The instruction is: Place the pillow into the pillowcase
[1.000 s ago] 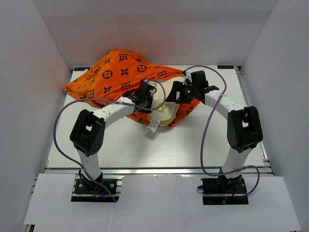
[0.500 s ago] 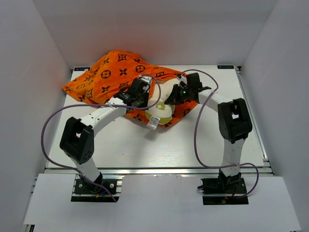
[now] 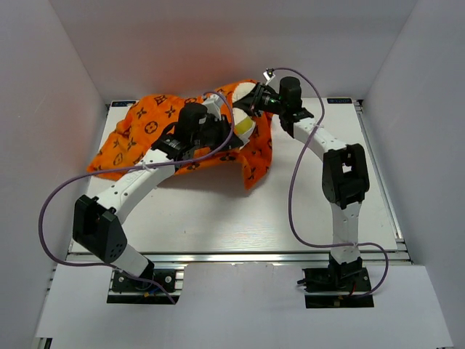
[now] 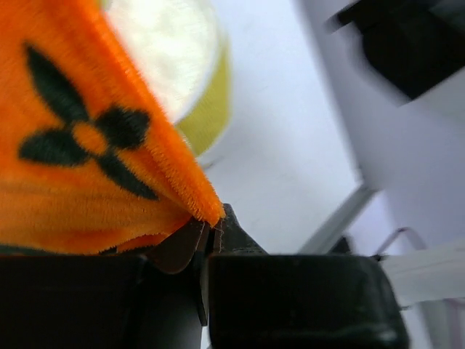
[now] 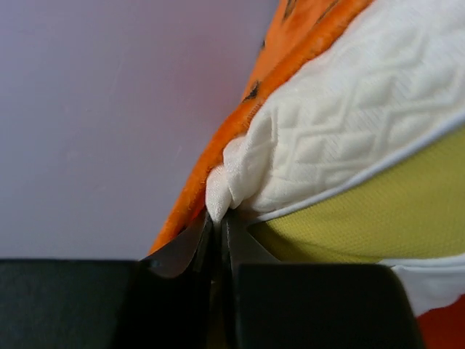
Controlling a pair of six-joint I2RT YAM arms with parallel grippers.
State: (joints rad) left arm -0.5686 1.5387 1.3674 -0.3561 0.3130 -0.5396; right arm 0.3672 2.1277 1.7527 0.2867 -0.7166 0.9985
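The thick cream-white quilted foam pillow (image 5: 349,123) with its yellow side band sits partly inside the bright orange, black-monogrammed fabric pillowcase (image 3: 145,134). Both are raised near the far side of the white bench (image 3: 218,218). The left end effector (image 4: 207,229) is pinched closed on the pillowcase's open hem. The right end effector (image 5: 218,218) is clamped on a pillow corner. The pillow looks light but bulky and springy, and the plush limp and likely to drag, so hem and corner seam seem the soundest holds.
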